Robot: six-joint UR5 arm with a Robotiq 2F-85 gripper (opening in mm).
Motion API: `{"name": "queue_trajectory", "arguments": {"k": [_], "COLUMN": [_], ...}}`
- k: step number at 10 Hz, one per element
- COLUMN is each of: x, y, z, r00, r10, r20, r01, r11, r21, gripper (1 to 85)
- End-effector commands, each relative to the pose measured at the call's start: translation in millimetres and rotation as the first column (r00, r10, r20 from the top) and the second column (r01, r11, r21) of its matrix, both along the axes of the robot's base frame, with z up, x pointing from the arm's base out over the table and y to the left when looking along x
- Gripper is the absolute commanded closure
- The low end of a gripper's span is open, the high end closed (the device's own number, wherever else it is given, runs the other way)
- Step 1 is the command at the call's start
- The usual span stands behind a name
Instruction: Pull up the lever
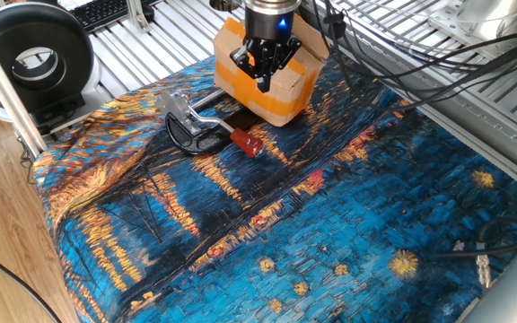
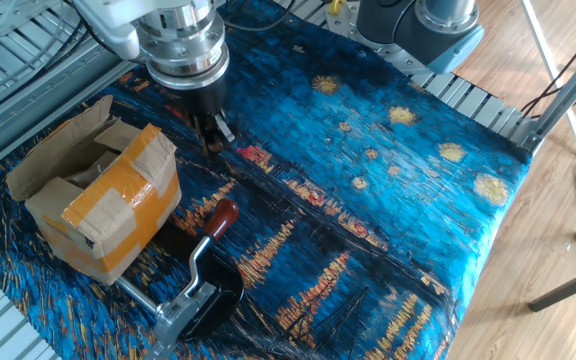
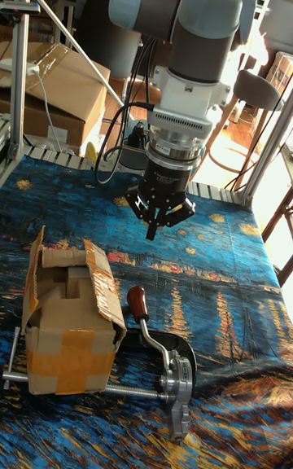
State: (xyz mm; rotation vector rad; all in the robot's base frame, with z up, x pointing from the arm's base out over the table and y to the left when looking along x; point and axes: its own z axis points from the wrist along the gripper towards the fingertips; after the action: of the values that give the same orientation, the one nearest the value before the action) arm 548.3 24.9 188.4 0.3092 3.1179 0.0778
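The lever (image 1: 214, 124) lies low over the painted cloth. It is a thin silver rod ending in a red-brown knob (image 1: 248, 144), hinged to a silver bracket (image 1: 175, 104) on a black curved base. The other fixed view shows the same knob (image 2: 224, 213) and bracket (image 2: 182, 305). In the tall fixed view the lever (image 3: 154, 334) points up-left from its bracket. My gripper (image 1: 263, 82) hangs shut in the air with nothing between its fingers, in front of the cardboard box. The gripper (image 2: 211, 135) is above and beyond the knob, apart from it; the tall view shows the gripper (image 3: 152, 230) well over the knob.
A cardboard box with orange tape (image 2: 98, 205) stands right beside the lever, its flaps open. A long clamp screw (image 3: 89, 388) runs under the box. Cables (image 1: 438, 54) hang behind the arm. The cloth's edges drop off near the wooden floor (image 2: 548, 230).
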Motion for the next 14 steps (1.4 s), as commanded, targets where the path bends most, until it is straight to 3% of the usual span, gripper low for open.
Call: {"name": "queue_trajectory", "arguments": {"k": [1,5,8,9,13,14], "x": [3.6,6.1,7.3,14.7,16.7,14.8], "y": [8,12,5,4,10,22], "z": [2.9,-1.2,-12.6,-14.3,-24.9,-28.0], "r00": [1.0,1.0,1.0,0.999,0.997,0.997], "r10": [-0.019,0.006,0.025,0.035,0.072,0.07], "r20": [0.013,0.018,0.006,0.033,0.035,0.03], "r01": [0.019,-0.006,-0.025,-0.033,-0.071,-0.07], "r11": [1.0,1.0,0.999,0.998,0.997,0.998], "r21": [0.016,0.01,-0.044,-0.055,-0.042,0.0], "gripper": [84.0,84.0,84.0,84.0,84.0,84.0]}}
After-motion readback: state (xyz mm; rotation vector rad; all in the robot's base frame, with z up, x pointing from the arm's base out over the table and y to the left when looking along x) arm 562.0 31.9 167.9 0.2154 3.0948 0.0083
